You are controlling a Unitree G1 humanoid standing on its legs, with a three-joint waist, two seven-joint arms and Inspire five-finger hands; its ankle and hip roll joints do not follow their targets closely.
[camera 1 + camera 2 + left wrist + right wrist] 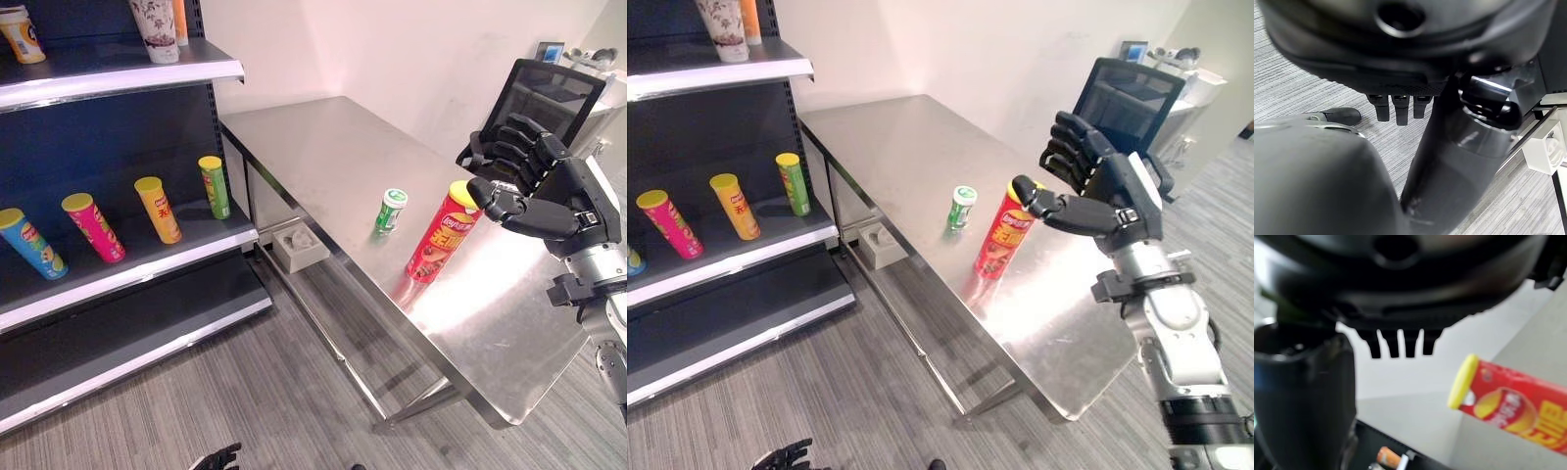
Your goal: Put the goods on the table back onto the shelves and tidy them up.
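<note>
Currently: right hand (1095, 186), fingers spread and holding nothing, hovers beside the cap end of the red crisp tube (442, 232), which stands on the steel table (323, 147); a small green canister (391, 210) stands just beyond the tube, away from the hand. Advice: bring the palm lower, to mid-body, and close round the tube without tipping it. Orientation: long axis upright, yellow cap uppermost.

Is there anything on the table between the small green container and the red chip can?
No. In the left eye view a strip of bare steel table separates the green container from the red chip can; the open right hand hovers beside the can's lid.
</note>
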